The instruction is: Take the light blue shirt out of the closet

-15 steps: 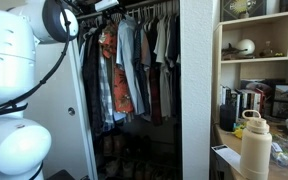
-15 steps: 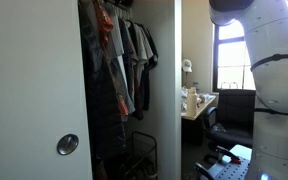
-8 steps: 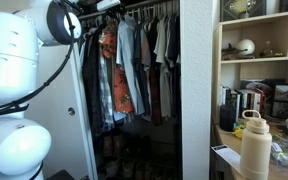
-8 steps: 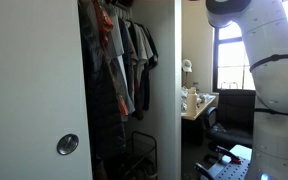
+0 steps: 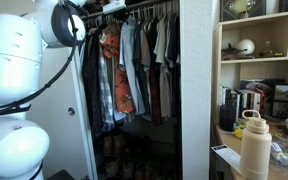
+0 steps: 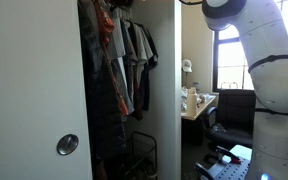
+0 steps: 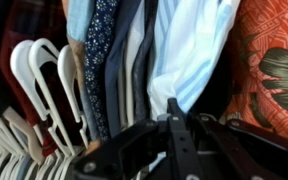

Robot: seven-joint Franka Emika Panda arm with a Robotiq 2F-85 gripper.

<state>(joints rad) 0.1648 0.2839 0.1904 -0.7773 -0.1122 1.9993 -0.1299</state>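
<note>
Dim closet (image 5: 134,120), crammed with hanging clothes. Crept inward over the last second (only slightly), bringing the black Robotiq gripper (image 7: 174,150) near the light blue cotton shirt (image 7: 199,50), still hanging between neighbours. Fingers nearly closed.

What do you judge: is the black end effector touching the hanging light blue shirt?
Most likely yes. In the wrist view the black end effector overlaps the hanging light blue shirt, and its nearly closed fingers seem stopped on something.

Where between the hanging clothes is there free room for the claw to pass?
A narrow dark slot lies between the light blue shirt and the red patterned shirt. From the white hangers to the light blue shirt, dark shirts hang tightly packed.
</note>
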